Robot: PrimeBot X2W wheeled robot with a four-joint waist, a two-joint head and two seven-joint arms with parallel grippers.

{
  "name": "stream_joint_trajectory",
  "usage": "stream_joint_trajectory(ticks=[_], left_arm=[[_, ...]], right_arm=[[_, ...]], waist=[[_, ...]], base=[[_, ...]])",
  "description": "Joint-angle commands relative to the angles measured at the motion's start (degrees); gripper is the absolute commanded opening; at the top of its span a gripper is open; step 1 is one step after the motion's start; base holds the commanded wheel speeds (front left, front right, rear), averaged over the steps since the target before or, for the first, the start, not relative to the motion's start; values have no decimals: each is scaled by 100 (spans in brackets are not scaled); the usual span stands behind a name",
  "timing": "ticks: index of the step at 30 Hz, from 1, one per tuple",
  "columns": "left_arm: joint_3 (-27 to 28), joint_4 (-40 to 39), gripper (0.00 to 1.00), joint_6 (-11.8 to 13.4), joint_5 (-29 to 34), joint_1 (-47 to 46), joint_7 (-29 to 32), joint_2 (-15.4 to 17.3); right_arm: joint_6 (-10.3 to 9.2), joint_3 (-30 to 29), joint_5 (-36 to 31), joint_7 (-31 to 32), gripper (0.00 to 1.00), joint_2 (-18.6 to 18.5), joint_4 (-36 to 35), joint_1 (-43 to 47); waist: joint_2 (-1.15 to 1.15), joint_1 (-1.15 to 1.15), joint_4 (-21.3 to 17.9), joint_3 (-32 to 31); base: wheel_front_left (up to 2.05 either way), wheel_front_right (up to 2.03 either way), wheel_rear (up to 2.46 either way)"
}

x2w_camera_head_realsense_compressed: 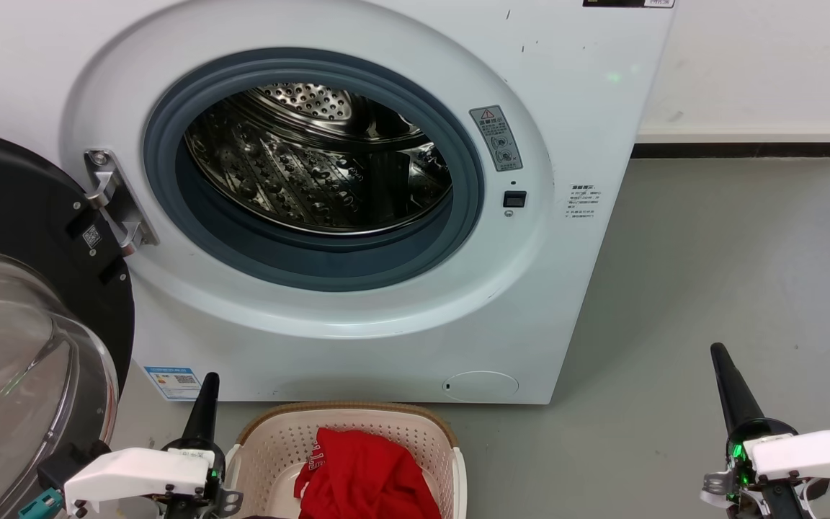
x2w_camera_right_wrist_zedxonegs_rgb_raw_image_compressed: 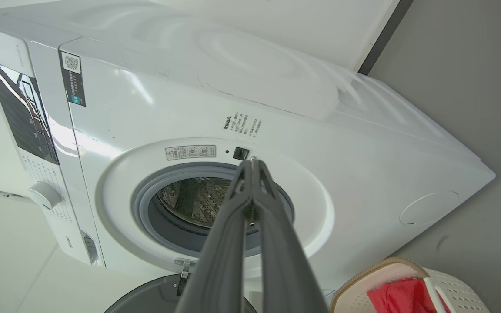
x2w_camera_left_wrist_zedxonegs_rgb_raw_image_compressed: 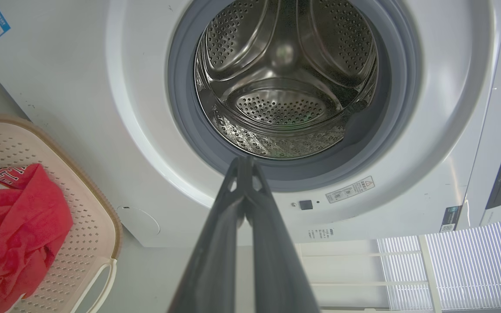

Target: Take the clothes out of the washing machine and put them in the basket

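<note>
Down in the cream basket (x2w_camera_head_realsense_compressed: 271,441), at the foot of the washing machine (x2w_camera_head_realsense_compressed: 573,108), the clothes (x2w_camera_head_realsense_compressed: 361,472) lie as a crumpled heap of soft bright red cloth with white printed lettering. The left claw (x2w_camera_head_realsense_compressed: 210,380) has its dark fingers pressed tip to tip, gripping nothing, just beside the basket's brown rim. The right claw (x2w_camera_head_realsense_compressed: 717,353) is likewise closed and bare, well apart over the grey floor (x2w_camera_head_realsense_compressed: 710,252). Small holes pierce the basket's rounded plastic walls. Grey rubber rings the shiny perforated steel drum (x2w_camera_head_realsense_compressed: 314,166). The black-rimmed glass-bowl door (x2w_camera_head_realsense_compressed: 19,346) stands swung open.
</note>
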Motion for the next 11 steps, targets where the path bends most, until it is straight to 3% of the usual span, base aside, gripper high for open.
stream_joint_trajectory(ticks=[1, 11], left_arm=[[33, -9, 0, -47, -132, -133, 28, -3], [73, 11, 0, -123, -639, -203, 150, -7]], right_arm=[[1, -26, 142, 33, 0, -19, 12, -111], [1, -81, 639, 172, 0, -6, 85, -201]], waist=[[0, 0, 1, 1], [0, 0, 5, 11]], base=[[0, 0, 0], [0, 0, 0]])
